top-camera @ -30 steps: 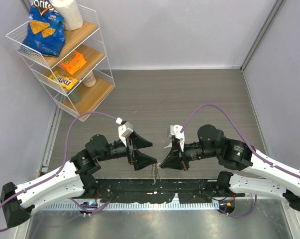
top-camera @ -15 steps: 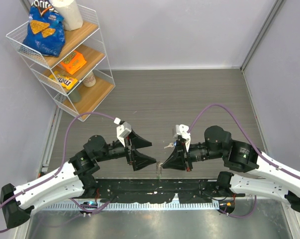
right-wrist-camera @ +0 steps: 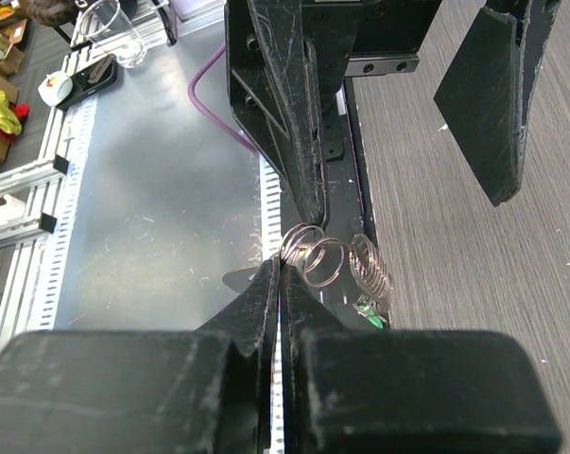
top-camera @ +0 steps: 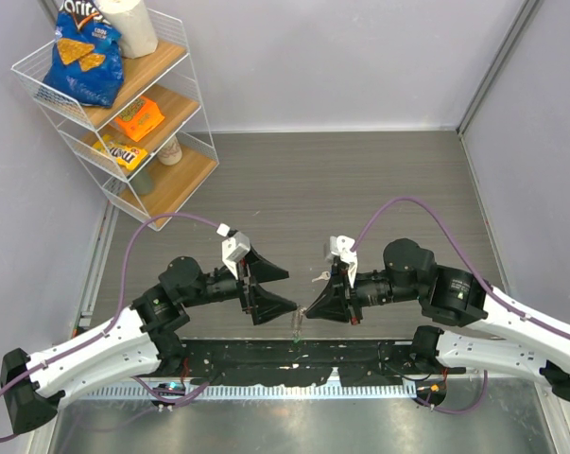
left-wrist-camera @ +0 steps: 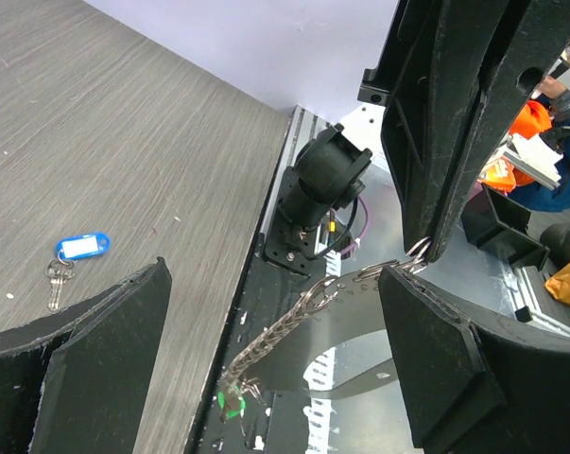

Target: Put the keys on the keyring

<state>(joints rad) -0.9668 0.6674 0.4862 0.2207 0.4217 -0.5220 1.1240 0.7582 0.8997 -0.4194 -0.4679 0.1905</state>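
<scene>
My right gripper (right-wrist-camera: 281, 270) is shut on the top loops of the keyring (right-wrist-camera: 315, 255), held above the table's near edge. The floppy chain (left-wrist-camera: 275, 331) hangs from it, and the green-headed key (left-wrist-camera: 231, 402) dangles at its lower end; the key also shows in the right wrist view (right-wrist-camera: 371, 313). The blue-tagged key (left-wrist-camera: 79, 248) lies loose on the table, small in the top view (top-camera: 319, 277) just behind the right gripper (top-camera: 308, 310). My left gripper (left-wrist-camera: 273, 274) is open and empty, with the tip of its near jaw at the hanging chain (top-camera: 298, 326).
A white wire shelf (top-camera: 114, 104) with snack bags stands at the far left. A black base rail (top-camera: 294, 359) and a metal tray (top-camera: 294, 416) run along the near edge, under the keyring. Grey walls close in the table.
My right arm drew back a little to the right, then eased left, still holding the keyring. The left arm has barely moved.
</scene>
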